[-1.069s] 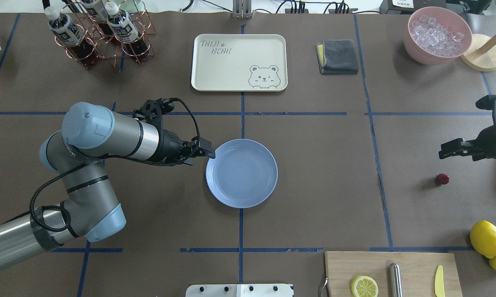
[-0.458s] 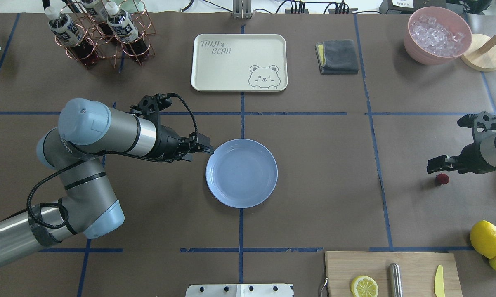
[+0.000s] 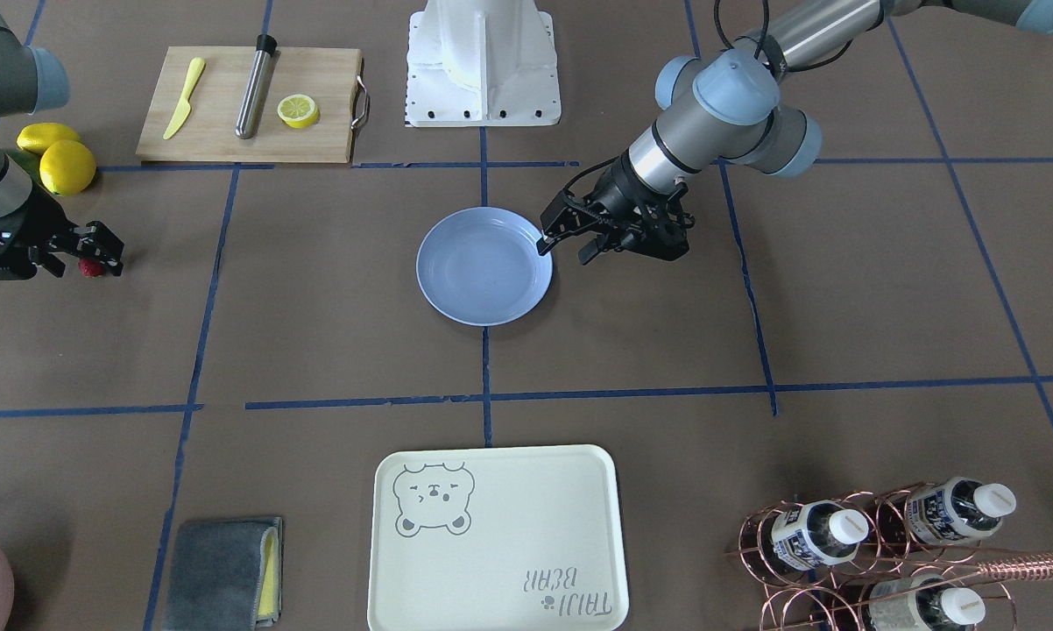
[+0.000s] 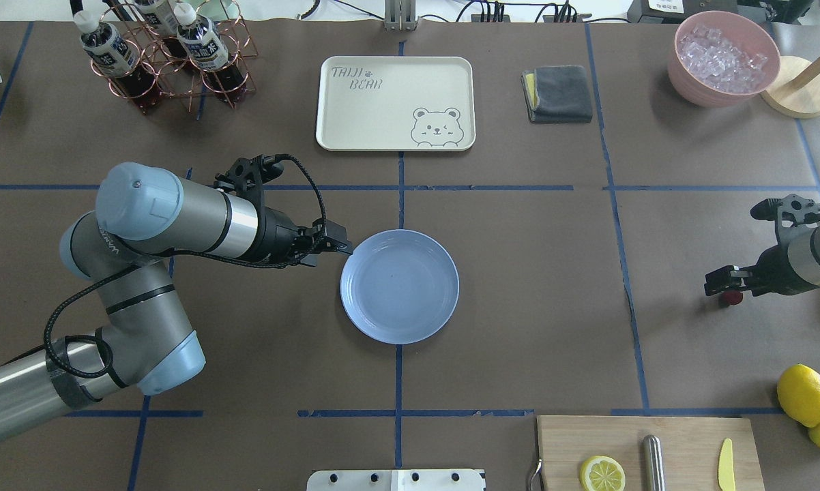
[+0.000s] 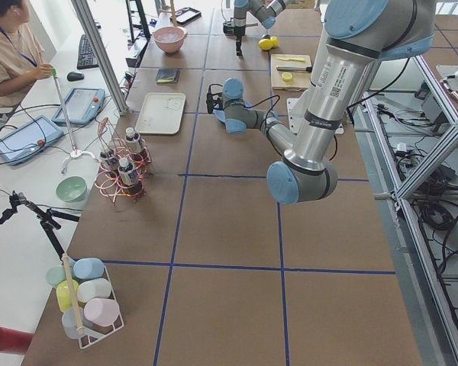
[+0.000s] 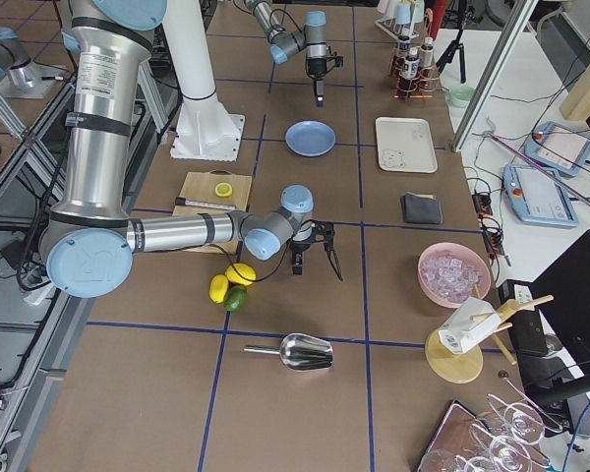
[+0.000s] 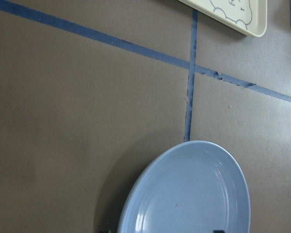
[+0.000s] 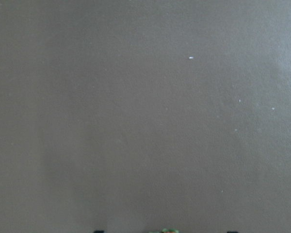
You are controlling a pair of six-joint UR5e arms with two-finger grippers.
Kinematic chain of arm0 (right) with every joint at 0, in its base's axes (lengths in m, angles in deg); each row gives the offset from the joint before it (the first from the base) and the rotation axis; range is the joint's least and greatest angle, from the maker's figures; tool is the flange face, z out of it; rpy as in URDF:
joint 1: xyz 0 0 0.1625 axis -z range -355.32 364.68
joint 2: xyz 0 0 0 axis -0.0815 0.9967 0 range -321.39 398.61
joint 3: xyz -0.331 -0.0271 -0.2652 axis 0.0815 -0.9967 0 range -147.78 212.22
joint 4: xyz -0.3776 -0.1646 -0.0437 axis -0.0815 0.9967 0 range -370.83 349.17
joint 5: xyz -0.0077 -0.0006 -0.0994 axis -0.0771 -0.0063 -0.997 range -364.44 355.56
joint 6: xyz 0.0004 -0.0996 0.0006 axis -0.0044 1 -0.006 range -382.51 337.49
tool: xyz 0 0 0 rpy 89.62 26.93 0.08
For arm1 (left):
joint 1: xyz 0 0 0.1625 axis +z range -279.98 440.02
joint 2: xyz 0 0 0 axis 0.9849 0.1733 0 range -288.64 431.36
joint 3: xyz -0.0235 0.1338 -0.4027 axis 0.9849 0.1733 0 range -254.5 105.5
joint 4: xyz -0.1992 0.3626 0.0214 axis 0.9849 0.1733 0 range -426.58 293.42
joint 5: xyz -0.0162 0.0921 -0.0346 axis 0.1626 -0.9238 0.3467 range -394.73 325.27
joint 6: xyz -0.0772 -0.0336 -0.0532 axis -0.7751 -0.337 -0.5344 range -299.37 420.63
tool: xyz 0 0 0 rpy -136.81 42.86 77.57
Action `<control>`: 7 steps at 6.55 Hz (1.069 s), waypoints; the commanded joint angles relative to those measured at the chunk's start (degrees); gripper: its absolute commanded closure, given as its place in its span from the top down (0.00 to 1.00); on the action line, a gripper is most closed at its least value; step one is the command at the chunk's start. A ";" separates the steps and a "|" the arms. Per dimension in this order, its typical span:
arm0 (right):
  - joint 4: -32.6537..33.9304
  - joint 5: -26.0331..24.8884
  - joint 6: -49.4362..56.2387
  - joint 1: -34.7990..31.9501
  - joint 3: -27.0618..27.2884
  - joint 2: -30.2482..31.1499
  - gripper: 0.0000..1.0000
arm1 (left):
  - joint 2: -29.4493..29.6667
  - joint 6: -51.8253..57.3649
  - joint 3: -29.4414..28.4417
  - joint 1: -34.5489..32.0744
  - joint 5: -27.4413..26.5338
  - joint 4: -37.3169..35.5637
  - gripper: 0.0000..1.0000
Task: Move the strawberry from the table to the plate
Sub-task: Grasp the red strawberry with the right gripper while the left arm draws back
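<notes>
The right gripper [image 3: 87, 256] is low over the counter [image 4: 539, 307] with its jaws apart. The strawberry [image 4: 731, 298] lies on the counter between them, near the counter's right edge. In the right wrist view only its green cap shows, at the bottom edge between the two fingertips. The berry is too small to tell its long axis. The left gripper [image 3: 563, 249], jaws also apart, hangs at the left rim of the blue plate [image 4: 400, 286], in the middle of the counter.
</notes>
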 commanded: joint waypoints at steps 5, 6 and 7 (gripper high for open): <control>0.84 0.68 -0.35 -0.05 4.57 0.25 0.00 | -0.15 0.00 0.43 0.04 0.00 0.00 0.77; 2.33 1.55 -4.27 -0.14 8.78 -0.27 0.00 | -0.23 0.00 1.13 -0.22 0.00 0.00 0.77; 3.30 1.47 -11.53 0.21 10.57 -3.58 0.00 | -1.45 0.00 2.45 -0.92 0.08 -0.09 0.77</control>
